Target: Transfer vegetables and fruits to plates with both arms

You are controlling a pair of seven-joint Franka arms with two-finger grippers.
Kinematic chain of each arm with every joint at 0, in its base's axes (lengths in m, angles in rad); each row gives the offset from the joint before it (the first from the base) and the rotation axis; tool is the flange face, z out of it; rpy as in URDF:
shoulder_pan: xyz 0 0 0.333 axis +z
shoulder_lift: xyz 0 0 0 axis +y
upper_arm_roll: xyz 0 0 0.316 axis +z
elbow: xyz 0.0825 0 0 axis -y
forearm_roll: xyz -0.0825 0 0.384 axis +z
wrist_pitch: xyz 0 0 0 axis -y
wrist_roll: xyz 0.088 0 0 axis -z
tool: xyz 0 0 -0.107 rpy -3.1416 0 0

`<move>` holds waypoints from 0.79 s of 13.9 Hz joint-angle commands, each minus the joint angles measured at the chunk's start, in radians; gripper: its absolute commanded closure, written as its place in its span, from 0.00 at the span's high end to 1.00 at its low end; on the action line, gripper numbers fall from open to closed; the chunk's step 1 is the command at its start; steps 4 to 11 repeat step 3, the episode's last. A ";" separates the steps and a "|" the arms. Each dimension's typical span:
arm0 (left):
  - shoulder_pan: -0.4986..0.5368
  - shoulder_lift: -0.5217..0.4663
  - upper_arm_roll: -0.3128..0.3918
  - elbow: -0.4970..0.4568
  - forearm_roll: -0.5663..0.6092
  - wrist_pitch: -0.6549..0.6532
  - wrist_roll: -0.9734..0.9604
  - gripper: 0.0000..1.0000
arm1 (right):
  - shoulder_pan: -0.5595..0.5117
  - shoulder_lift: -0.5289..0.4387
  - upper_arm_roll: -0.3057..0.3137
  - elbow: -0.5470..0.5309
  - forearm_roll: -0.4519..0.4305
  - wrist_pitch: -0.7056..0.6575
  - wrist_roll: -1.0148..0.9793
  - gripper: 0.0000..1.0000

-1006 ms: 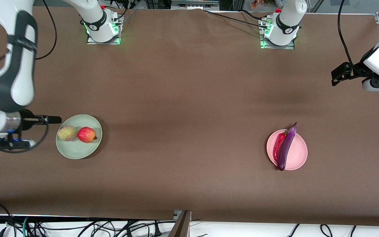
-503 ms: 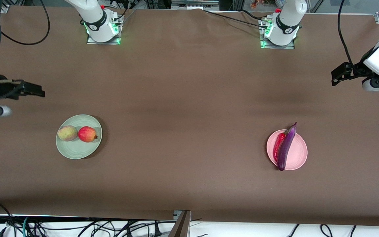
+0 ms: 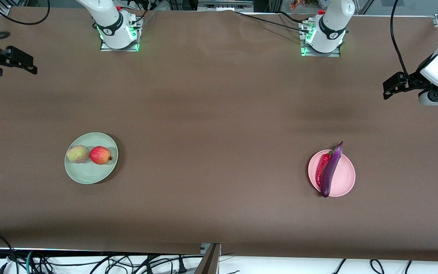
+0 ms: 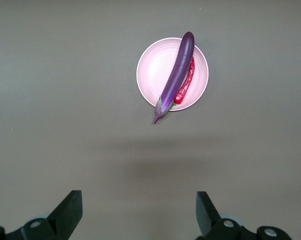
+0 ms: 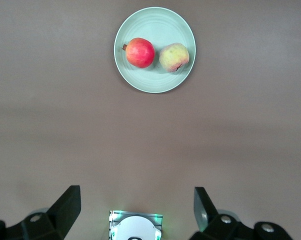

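The mint green plate [image 3: 89,173] holds the pale yellow-green fruit [image 3: 77,153] and the red fruit [image 3: 100,155]; they also show in the right wrist view, plate [image 5: 154,82], red fruit [image 5: 139,52], pale fruit [image 5: 174,57]. The pink plate [image 3: 345,175] holds the purple eggplant [image 3: 330,170] and red chili [image 3: 321,168], also in the left wrist view, plate [image 4: 153,70], eggplant [image 4: 175,74], chili [image 4: 185,86]. My right gripper [image 3: 23,62] is open and empty, high at the right arm's end of the table. My left gripper [image 3: 390,86] is open and empty, high at the left arm's end.
The two arm bases [image 3: 118,32] [image 3: 323,36] stand at the table edge farthest from the front camera; the right one also shows in the right wrist view [image 5: 136,227]. Cables hang below the table's near edge [image 3: 89,262]. Brown cloth covers the table between the plates [image 3: 211,152].
My right arm has lifted away from beside the green plate and drawn back toward its base end. The left arm, plates and produce have not moved.
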 commanded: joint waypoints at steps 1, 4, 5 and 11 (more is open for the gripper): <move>-0.003 0.008 0.005 0.021 -0.025 -0.011 0.021 1.00 | -0.029 0.007 0.023 -0.025 -0.015 -0.008 0.009 1.00; -0.003 0.008 0.005 0.023 -0.025 -0.011 0.021 1.00 | -0.030 0.040 0.020 0.021 -0.018 -0.039 0.011 1.00; -0.003 0.008 0.005 0.023 -0.025 -0.011 0.021 1.00 | -0.030 0.040 0.020 0.021 -0.018 -0.039 0.011 1.00; -0.003 0.008 0.005 0.023 -0.025 -0.011 0.021 1.00 | -0.030 0.040 0.020 0.021 -0.018 -0.039 0.011 1.00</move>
